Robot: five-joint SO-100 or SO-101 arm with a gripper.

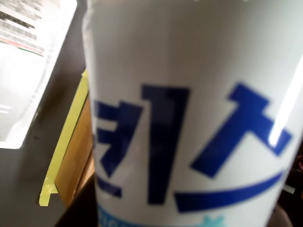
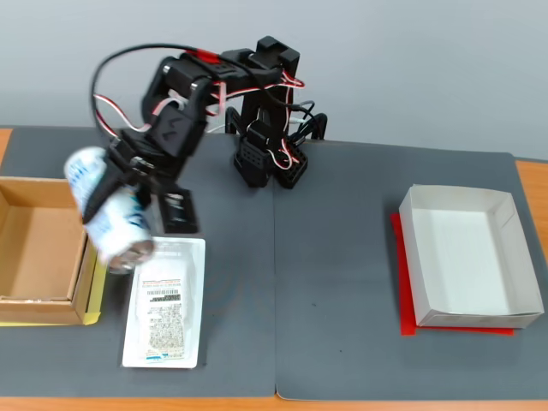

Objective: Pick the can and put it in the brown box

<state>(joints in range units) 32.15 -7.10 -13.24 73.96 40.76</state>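
- In the fixed view, the end effector [image 2: 110, 193] grips the can [image 2: 107, 210], holding it tilted in the air.
- The can hangs just right of the brown box [image 2: 34, 248], above a white barcode-labelled package [image 2: 167, 304] on the tabletop [image 2: 342, 300].
- A white paper box [image 2: 467, 257] sits well apart, at right.
- In the wrist view, the can [image 1: 189, 118] fills the frame.

can [image 2: 106, 210] tilted, airborne beside brown box [image 2: 38, 248]

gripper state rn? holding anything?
Gripper: closed on the slim white drink can with blue lettering, held tilted in the air, between the shallow brown cardboard box and the flat white barcode-labelled package.
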